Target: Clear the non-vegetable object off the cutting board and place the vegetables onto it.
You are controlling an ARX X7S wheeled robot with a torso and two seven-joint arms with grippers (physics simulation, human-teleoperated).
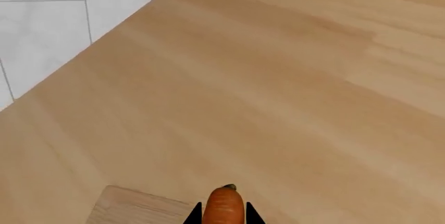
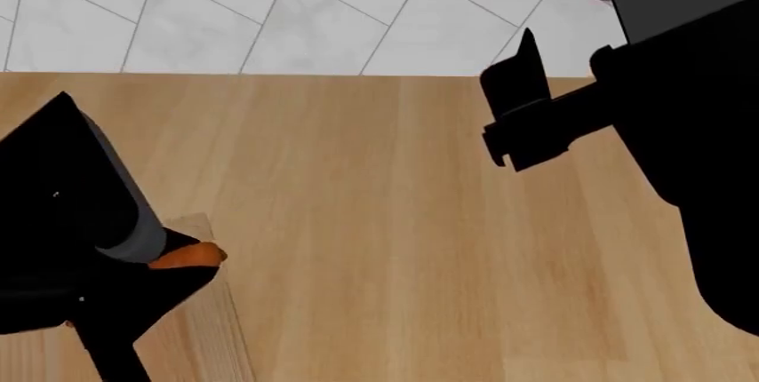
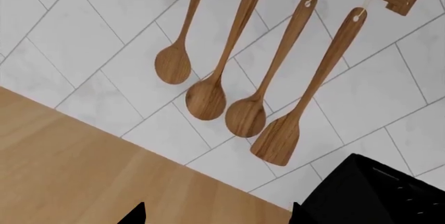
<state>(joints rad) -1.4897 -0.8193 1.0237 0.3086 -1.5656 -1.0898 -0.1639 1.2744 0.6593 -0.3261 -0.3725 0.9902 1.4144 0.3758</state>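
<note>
The carrot (image 1: pixel 224 207) is clamped between the jaws of the left gripper (image 1: pixel 224 214), its stalk end poking out past the dark fingertips. In the head view the same orange tip (image 2: pixel 187 257) is seen at the gripper's end, held over the far right corner of the board (image 2: pixel 213 329). In the left wrist view only a corner of the board (image 1: pixel 128 206) is shown, just beside the carrot, so the carrot is judged to hang close to the board's edge rather than over its middle.

From here, a release too near that edge could let the tapered carrot roll off onto the counter (image 2: pixel 403 240); a loose hold could also let it slip out early.

Farther off, the right gripper (image 3: pixel 215 214) is raised clear of the counter and is pointed at the tiled wall, where wooden spoons (image 3: pixel 230 67) are hung. Its fingertips are seen well apart with nothing between them.

The cheese and the chili are not shown in any view.
</note>
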